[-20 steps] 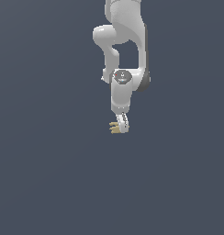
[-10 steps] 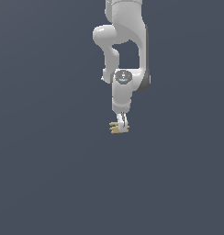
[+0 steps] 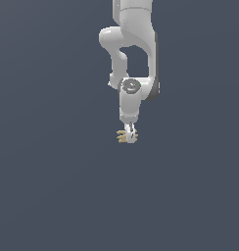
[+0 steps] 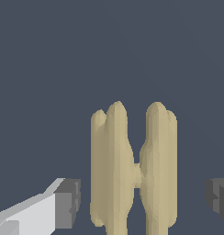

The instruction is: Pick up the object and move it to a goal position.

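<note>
The wrist view settles what the exterior view leaves blurred: the gripper (image 4: 143,197) stands wide, its two dark grey finger pads (image 4: 68,202) set well to either side of the tan object (image 4: 134,172), with a clear strip of grey floor showing between each pad and the piece, so nothing is clamped or touched here. Between the fingers the object reads as two long rounded lobes, each ribbed along its length and bulging at the middle, joined by a thin waist at the centre; its surface is matte, sandy beige and softly faceted. One finger shows a white, boxy body behind its dark pad, while the other pad is cut off by the frame edge. The exterior view gives the wider setting that the wrist camera cannot: the gripper (image 3: 131,135) points straight down from the white arm (image 3: 133,49), whose smooth glossy links fold back above it around a round grey joint cap, and the object (image 3: 124,137) appears only as a tiny tan patch with slat-like notches directly at the fingertips, poking out towards the exterior view's left. At that size, contact between fingers and piece cannot be judged from this view. The plain dark slate floor (image 3: 53,196) surrounds them evenly.
</note>
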{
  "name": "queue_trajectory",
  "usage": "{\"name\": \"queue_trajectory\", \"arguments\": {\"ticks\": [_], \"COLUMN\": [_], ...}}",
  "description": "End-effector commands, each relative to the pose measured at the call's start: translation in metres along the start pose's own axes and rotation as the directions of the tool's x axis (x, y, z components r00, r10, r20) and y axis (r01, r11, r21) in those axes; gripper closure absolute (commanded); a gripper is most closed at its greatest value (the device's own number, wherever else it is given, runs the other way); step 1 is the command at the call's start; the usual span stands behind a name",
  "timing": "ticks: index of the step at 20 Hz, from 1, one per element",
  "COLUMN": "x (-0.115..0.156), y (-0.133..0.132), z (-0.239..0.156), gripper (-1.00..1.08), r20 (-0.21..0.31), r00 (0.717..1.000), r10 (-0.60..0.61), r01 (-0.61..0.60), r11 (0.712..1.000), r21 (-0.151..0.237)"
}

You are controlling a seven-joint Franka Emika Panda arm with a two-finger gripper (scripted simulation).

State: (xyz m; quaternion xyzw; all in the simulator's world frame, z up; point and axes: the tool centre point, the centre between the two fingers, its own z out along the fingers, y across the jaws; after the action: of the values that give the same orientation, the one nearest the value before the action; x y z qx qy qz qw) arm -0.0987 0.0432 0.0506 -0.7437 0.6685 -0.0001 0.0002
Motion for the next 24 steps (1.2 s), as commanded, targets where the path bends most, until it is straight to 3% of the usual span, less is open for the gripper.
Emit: {"name": "queue_trajectory", "arguments": {"ticks": [1, 10, 11, 24], "x": [0.000, 0.000, 0.000, 0.001], "y": [0.001, 0.001, 0.001, 0.000], "z": [0.012, 0.034, 0.034, 0.029], "gripper": [-0.92, -0.92, 1.08, 1.08], "r20": [0.000, 0.000, 0.000, 0.001], "r00": [1.000, 1.000, 1.000, 1.000], "r10": [0.002, 0.003, 0.003, 0.004], "r01": [-0.002, -0.003, -0.003, -0.004], "r11": [1.000, 1.000, 1.000, 1.000], "r21": [-0.001, -0.001, -0.001, 0.003]}}
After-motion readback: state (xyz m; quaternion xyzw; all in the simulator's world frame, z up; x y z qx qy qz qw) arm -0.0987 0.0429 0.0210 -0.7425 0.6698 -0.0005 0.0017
